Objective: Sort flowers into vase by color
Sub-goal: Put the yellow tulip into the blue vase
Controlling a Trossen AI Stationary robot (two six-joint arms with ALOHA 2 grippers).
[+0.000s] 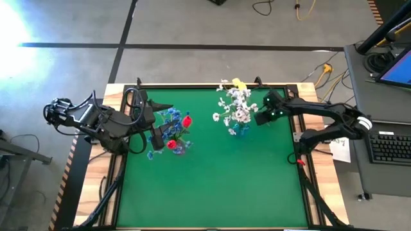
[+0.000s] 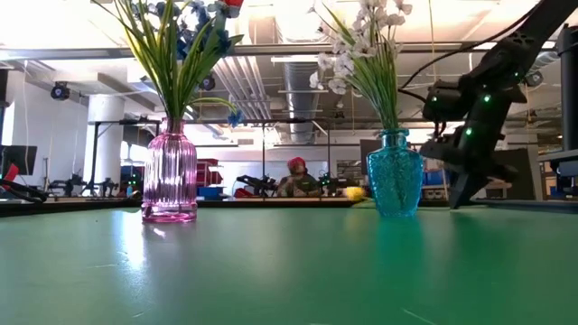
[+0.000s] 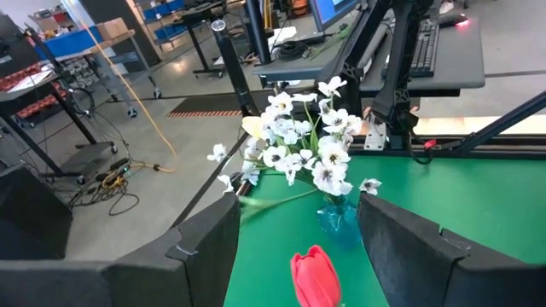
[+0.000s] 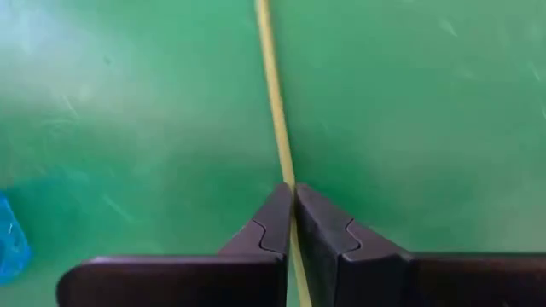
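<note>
A pink vase [image 2: 169, 176] holds blue flowers [image 1: 171, 119] and red buds [image 1: 187, 120]. A teal vase [image 2: 395, 171] holds white flowers [image 1: 239, 106], and a yellow flower lies on the table behind it. My left gripper [image 1: 156, 136] is open beside the pink vase's bouquet. In its wrist view the left gripper [image 3: 299, 205] has a red bud [image 3: 316, 273] showing between its fingers, apart from both. My right gripper [image 1: 260, 117] is just right of the teal vase, shut on a thin yellow-green stem [image 4: 277, 128]. My right gripper [image 4: 294, 192] pinches the thin yellow-green stem [image 4: 287, 175] between its two fingers. The stem runs on straight ahead of the fingers, over the green mat. Which flower it belongs to lies outside the wrist view.
The green mat [image 1: 218, 186] lies open toward the table's near edge. The two vases stand near the far half, about a third of the mat's width apart. Desks, a keyboard [image 1: 390, 147] and cables lie beyond the right edge. A person [image 2: 296, 176] sits far behind the table.
</note>
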